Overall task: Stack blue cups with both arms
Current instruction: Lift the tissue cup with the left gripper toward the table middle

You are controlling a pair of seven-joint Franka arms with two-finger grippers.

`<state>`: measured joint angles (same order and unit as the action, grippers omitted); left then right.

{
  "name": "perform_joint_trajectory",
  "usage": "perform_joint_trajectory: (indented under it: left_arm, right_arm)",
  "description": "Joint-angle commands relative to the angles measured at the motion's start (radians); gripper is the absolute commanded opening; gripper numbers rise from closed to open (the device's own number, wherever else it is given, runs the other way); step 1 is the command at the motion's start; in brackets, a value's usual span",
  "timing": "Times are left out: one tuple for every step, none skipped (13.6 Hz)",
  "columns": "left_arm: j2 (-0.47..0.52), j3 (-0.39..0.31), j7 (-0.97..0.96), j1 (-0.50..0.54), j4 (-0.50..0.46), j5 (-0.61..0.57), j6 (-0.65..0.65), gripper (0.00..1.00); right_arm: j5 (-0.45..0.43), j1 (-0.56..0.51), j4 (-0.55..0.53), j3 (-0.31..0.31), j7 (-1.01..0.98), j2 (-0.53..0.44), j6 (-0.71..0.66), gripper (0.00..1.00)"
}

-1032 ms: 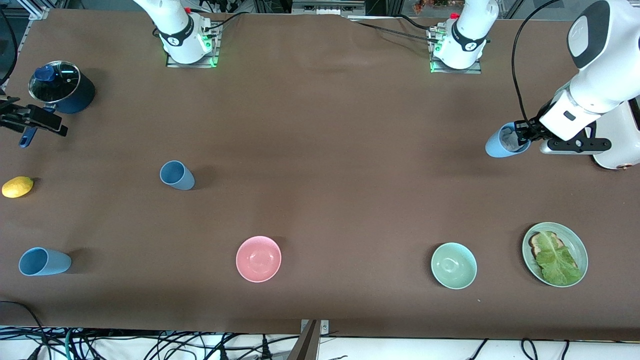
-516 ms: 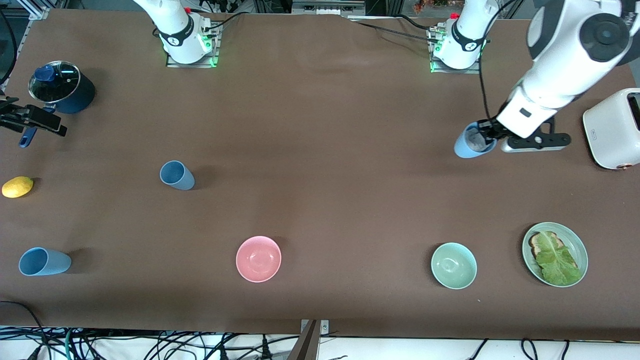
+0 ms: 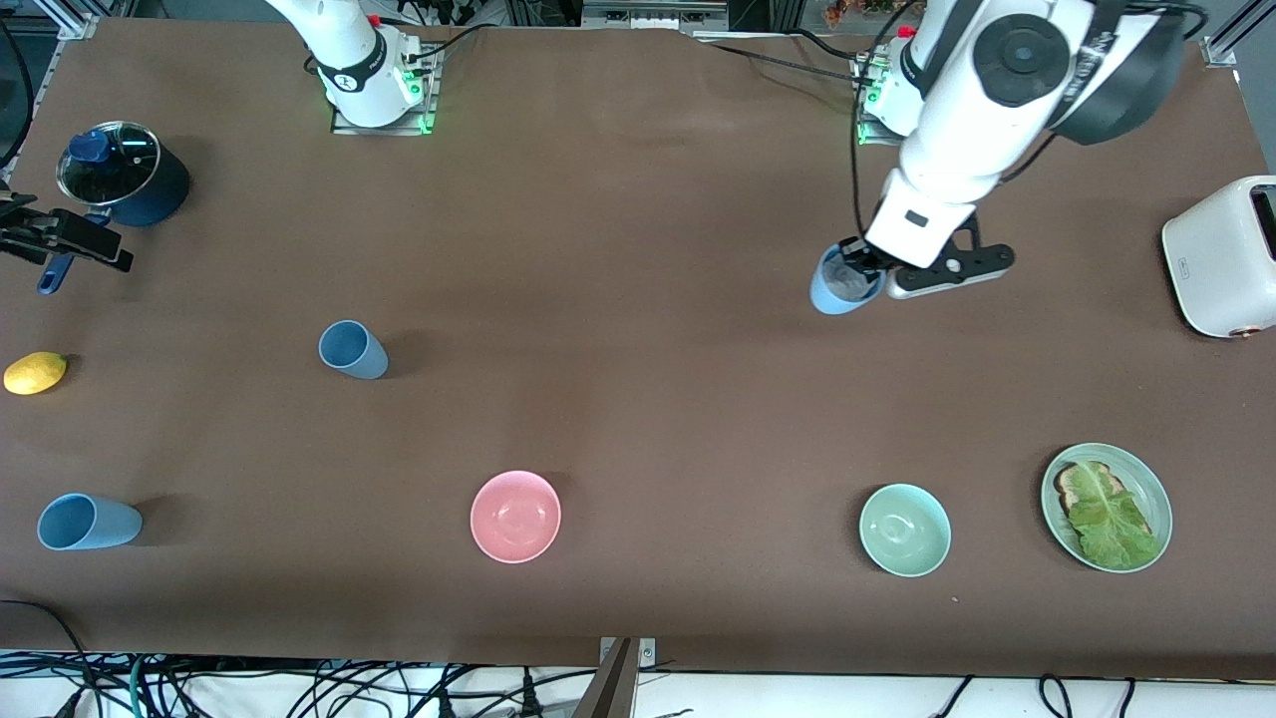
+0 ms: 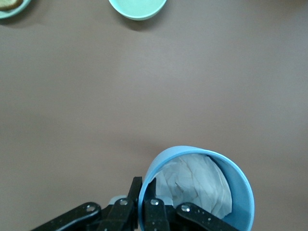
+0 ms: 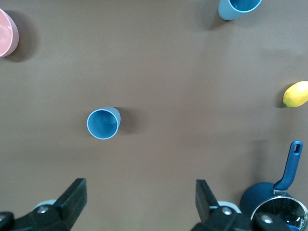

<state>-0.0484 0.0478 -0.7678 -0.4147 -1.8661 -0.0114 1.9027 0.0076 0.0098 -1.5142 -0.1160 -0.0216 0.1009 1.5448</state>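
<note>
- The sky-blue cup (image 3: 843, 283) with crumpled whitish paper inside hangs in the air, pinched by its rim in the left gripper (image 3: 865, 267).
- One finger (image 4: 153, 212) is inside the cup and the other is outside, pressed on the wall.
- The left gripper is up over bare brown table (image 3: 638, 399), with the mint green bowl (image 3: 904, 530) lying nearer to the front camera.
- The slate-blue cup (image 3: 352, 350) stands upright on the table, under and ahead of the right gripper (image 5: 139, 199).
- The right gripper has its fingers spread wide and holds nothing; it waits above the table near the dark blue pot (image 3: 124, 185).
- A lemon (image 3: 35, 372), a second sky-blue cup (image 3: 87, 522) and a pink bowl (image 3: 515, 516) sit around there too.
</note>
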Motion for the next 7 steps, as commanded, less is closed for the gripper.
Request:
perform_joint_trajectory:
  left_arm:
    - [-0.082, -0.014, -0.155, -0.09, 0.123, 0.019, -0.047, 0.0]
    - [-0.105, -0.016, -0.215, -0.12, 0.149, 0.019, -0.047, 0.0]
    - [-0.128, -0.019, -0.27, -0.153, 0.174, 0.019, -0.047, 0.0]
    - [-0.155, -0.02, -0.33, -0.18, 0.206, 0.019, -0.047, 0.0]
    - [-0.186, -0.02, -0.393, -0.206, 0.241, 0.019, -0.047, 0.0]
    - [-0.22, -0.02, -0.447, -0.229, 0.28, 0.019, -0.047, 0.0]
    - [-0.255, -0.022, -0.496, -0.251, 0.318, 0.021, -0.047, 0.0]
  right_arm:
    - [0.017, -0.011, 0.023, 0.002, -0.021, 0.013, -0.015, 1.0]
    - [0.017, -0.011, 0.023, 0.002, -0.021, 0.013, -0.015, 1.0]
    - [0.017, -0.011, 0.023, 0.002, -0.021, 0.013, -0.015, 1.0]
    - [0.017, -0.011, 0.023, 0.004, -0.021, 0.013, -0.015, 1.0]
    - [0.017, -0.011, 0.023, 0.004, -0.021, 0.013, -0.015, 1.0]
    - [0.017, -0.011, 0.023, 0.004, -0.021, 0.013, -0.015, 1.0]
    - [0.017, -0.011, 0.023, 0.004, -0.021, 0.013, -0.015, 1.0]
